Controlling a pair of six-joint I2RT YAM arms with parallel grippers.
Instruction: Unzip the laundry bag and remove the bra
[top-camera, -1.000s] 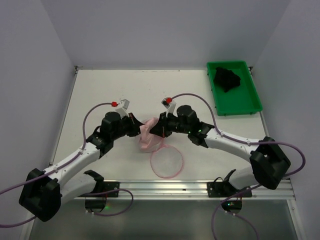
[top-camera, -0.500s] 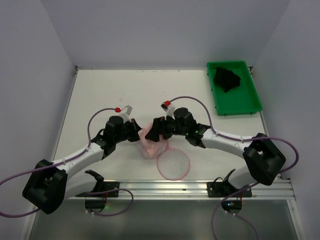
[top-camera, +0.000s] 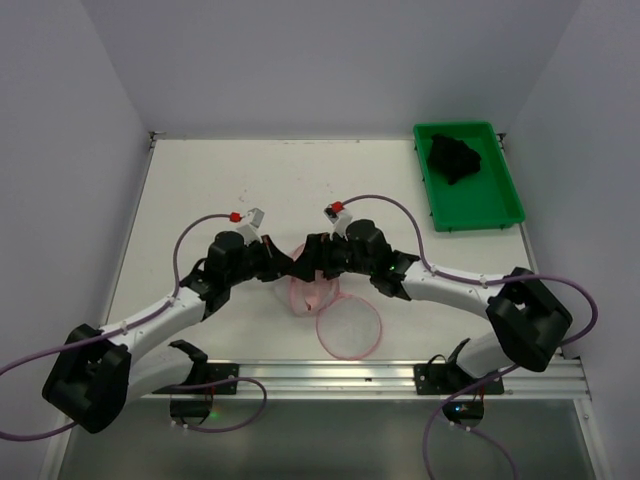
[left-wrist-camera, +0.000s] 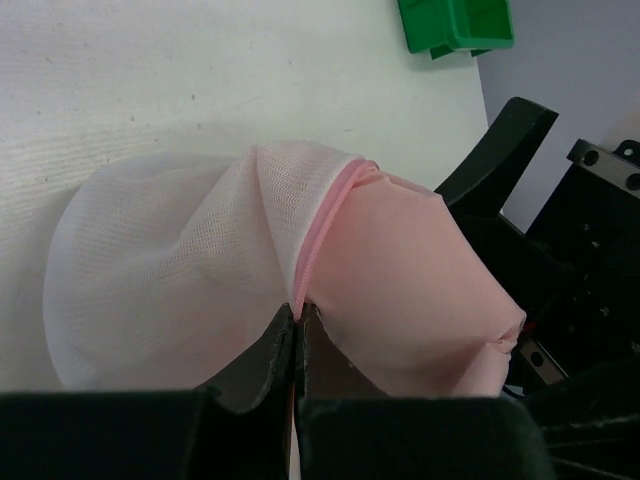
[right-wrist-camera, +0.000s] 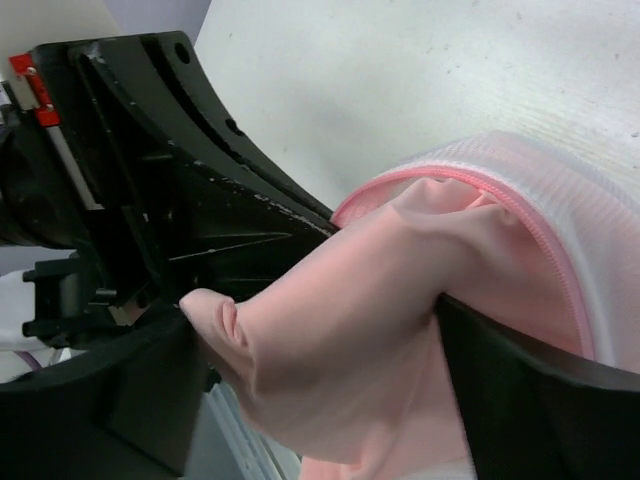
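The laundry bag (top-camera: 308, 296) lies between my two grippers, its loose round half with the pink rim (top-camera: 348, 325) flat on the table in front. In the left wrist view its white mesh (left-wrist-camera: 160, 265) bulges left and the pink bra (left-wrist-camera: 405, 290) pushes out past the zip rim. My left gripper (left-wrist-camera: 298, 312) is shut on that pink zip rim. My right gripper (right-wrist-camera: 320, 335) faces it with jaws wide apart, and the bra (right-wrist-camera: 360, 310) fills the gap between them, coming out of the bag's mouth (right-wrist-camera: 520, 215).
A green tray (top-camera: 480, 215) holding a dark cloth (top-camera: 455, 158) stands at the back right. The two wrists (top-camera: 297, 262) nearly touch over the bag. A metal rail (top-camera: 330, 372) runs along the near table edge.
My right gripper has gone from shut to wide open. Both grippers moved slightly lower over the bag, and the loose round half shifted to the right.
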